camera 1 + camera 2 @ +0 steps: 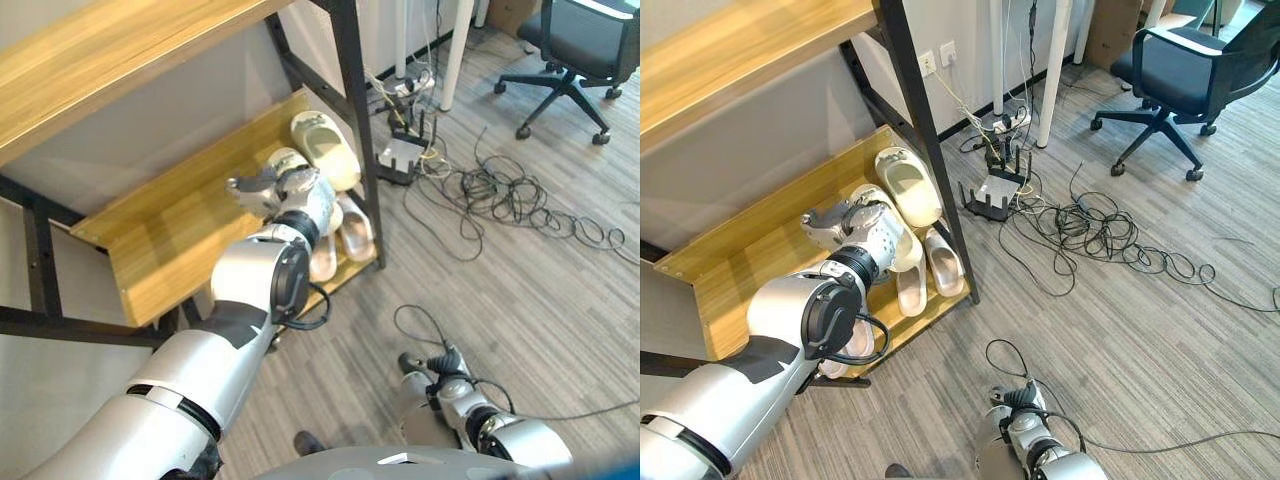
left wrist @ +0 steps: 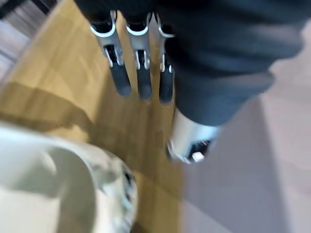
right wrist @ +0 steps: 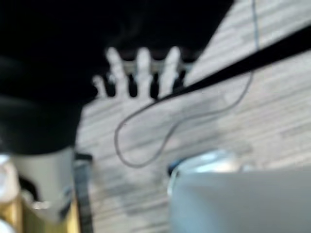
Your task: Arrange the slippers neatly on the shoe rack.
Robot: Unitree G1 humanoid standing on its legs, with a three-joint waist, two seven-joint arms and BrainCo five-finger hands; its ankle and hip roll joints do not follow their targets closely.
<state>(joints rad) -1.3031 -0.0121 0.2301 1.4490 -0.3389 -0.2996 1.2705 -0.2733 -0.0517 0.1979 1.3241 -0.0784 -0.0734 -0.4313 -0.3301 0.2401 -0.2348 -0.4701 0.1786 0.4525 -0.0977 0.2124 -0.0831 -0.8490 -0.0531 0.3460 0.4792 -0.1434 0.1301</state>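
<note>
- Nearest the camera, the right hand (image 1: 445, 372) hangs low at about five o'clock over the grey plank floor (image 1: 540, 300), fingers loose, holding nothing.
- Shoe rack (image 1: 150, 240): black metal posts, pale wood-grain shelves.
- Left hand (image 1: 845, 222) reaches over the middle shelf, fingers straight and released, a cream slipper (image 2: 53, 189) just beside them.
- Second cream slipper (image 1: 908, 186), smooth and rounded, lies at one o'clock of that hand on the same shelf.
- Pinkish slippers (image 1: 943, 262) sit on the bottom shelf.
- Office chair (image 1: 1185, 85) at two o'clock; tangled black cables (image 1: 1110, 240) and a router (image 1: 990, 192) lie between it and the rack.
</note>
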